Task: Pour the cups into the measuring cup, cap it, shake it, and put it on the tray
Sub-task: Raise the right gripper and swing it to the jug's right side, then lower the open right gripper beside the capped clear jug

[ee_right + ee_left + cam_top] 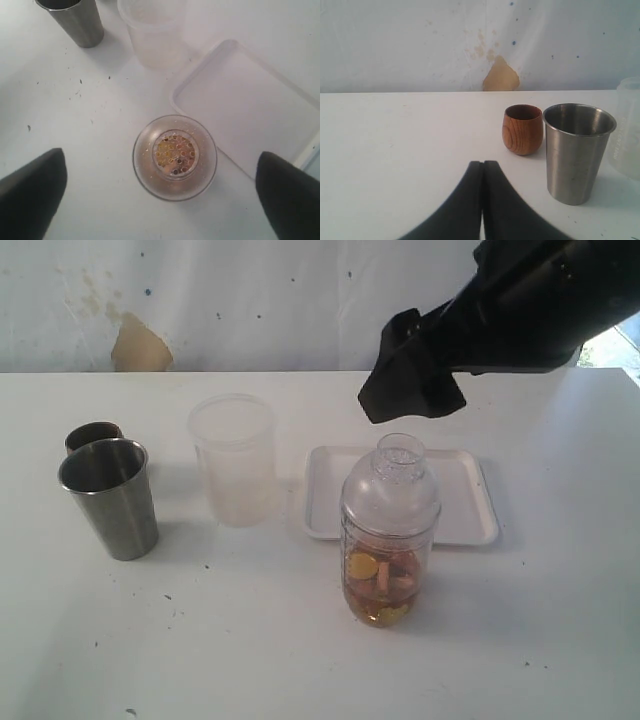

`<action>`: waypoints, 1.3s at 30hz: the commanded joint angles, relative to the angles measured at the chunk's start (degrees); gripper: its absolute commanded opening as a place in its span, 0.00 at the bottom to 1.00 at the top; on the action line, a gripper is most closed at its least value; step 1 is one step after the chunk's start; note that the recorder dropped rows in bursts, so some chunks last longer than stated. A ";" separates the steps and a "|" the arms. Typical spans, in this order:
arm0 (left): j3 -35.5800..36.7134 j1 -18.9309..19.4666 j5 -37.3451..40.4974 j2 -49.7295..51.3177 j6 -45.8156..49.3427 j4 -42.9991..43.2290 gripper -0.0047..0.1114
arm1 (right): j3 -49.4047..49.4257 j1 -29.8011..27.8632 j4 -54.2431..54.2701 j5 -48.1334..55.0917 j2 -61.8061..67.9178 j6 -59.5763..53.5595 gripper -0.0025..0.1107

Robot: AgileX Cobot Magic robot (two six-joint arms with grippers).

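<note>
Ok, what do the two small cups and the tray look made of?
Tumbler: metal, likely steel, with a brushed grey sheen and soft reflections inside the rim. Round cup: apparently wood, reddish brown with grain lines visible on its side. Tray: probably plastic, smooth matte white with moulded rounded corners, though the look leaves that open.

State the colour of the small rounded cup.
The rounded cup is reddish-brown, wood-grained; best in left wrist view.

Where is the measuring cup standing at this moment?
In the exterior view the measuring cup stands on the table right of centre, in front of the tray, not on it, with the frosted tub to its left.
</note>
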 commanded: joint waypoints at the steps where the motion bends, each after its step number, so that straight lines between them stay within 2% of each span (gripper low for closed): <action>1: 0.24 -0.10 -0.68 -0.27 -0.04 -0.53 0.04 | 0.78 0.03 0.05 1.12 -0.73 -2.76 0.95; 5: 0.24 -0.10 -0.68 -0.27 -0.04 -0.53 0.04 | 13.61 0.03 9.64 -20.79 -13.33 -12.34 0.95; 7: 0.24 -0.10 -0.68 -0.27 -0.04 -0.53 0.04 | 20.31 0.03 12.85 -26.19 -17.36 -15.12 0.95; 12: 0.24 -0.10 -0.68 -0.27 -0.04 -0.53 0.04 | 30.38 0.03 13.82 -32.02 -18.02 -14.30 0.95; 24: 0.24 -0.10 -0.68 -0.27 -0.04 -0.53 0.04 | 34.67 0.03 14.09 -31.91 -16.22 -12.95 0.95; 33: 0.24 -0.10 -0.68 -0.27 -0.04 -0.53 0.04 | 51.60 5.78 17.75 -58.18 -16.23 -14.43 0.95; 39: 0.24 -0.10 -0.68 -0.27 -0.04 -0.53 0.04 | 55.79 10.10 17.38 -65.24 -16.23 -14.43 0.95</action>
